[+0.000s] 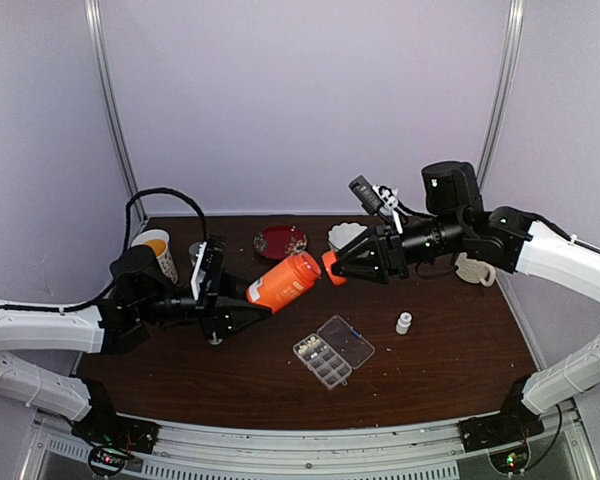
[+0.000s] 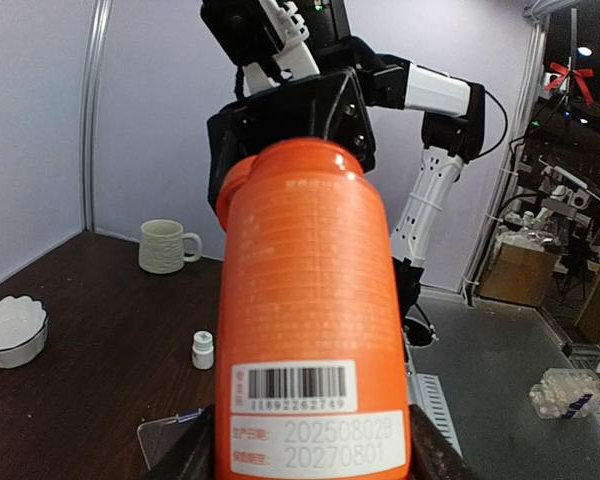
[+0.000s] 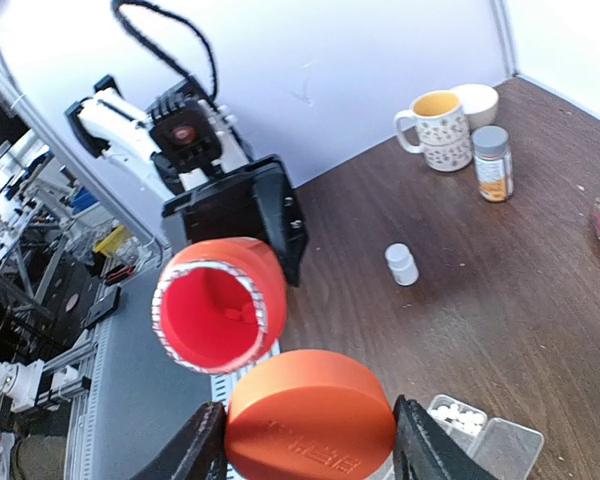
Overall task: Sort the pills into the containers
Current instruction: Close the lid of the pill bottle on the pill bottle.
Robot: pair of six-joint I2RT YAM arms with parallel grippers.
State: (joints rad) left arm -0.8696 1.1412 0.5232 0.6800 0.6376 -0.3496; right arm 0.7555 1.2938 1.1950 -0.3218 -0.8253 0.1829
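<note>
Orange cap [image 1: 330, 267] hangs just off orange bottle [image 1: 283, 282] rim, near pill box [image 1: 323, 362].

The orange bottle [image 2: 310, 260] is showing smooth, slightly glossy plastic, and its white label [image 2: 292, 387] is looking like printed paper. The orange cap [image 3: 310, 420] is reading as smooth matt plastic. The table [image 1: 460, 345] is appearing as dark brown wood with a faint sheen. Near the middle, the pill box [image 1: 332, 352] is gleaming as clear plastic. At the far right, the mug [image 2: 163, 247] is looking like pale, dull-finished ceramic.
</note>
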